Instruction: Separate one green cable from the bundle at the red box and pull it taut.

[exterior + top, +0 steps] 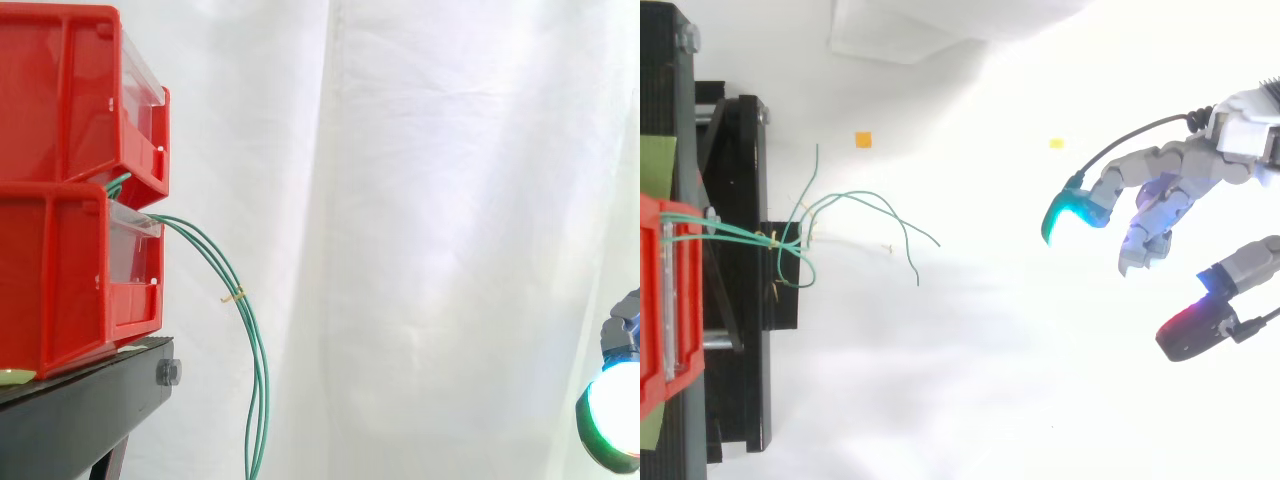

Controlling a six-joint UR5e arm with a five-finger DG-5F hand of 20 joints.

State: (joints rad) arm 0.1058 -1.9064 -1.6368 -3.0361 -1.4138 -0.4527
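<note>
Two red bins (pixel 70 180) are stacked on a black stand (pixel 90 400) at the left. Thin green cables (pixel 235 280) come out between the bins, are tied together by a small tan tie (pixel 233 296), and hang down in an arc. From above, the green cables (pixel 840 215) spread out from the red box (pixel 665 300) and end loose on the white floor. My hand (pixel 1170 190) hovers far to the right of the cables, fingers spread and relaxed, holding nothing. One glowing fingertip (pixel 615 415) shows at the right edge of the side view.
A white curtain hangs behind the work. Two small orange and yellow markers (pixel 863 140) lie on the white floor. The black stand (pixel 735 270) runs along the left edge, with wide open floor between the cables and my hand.
</note>
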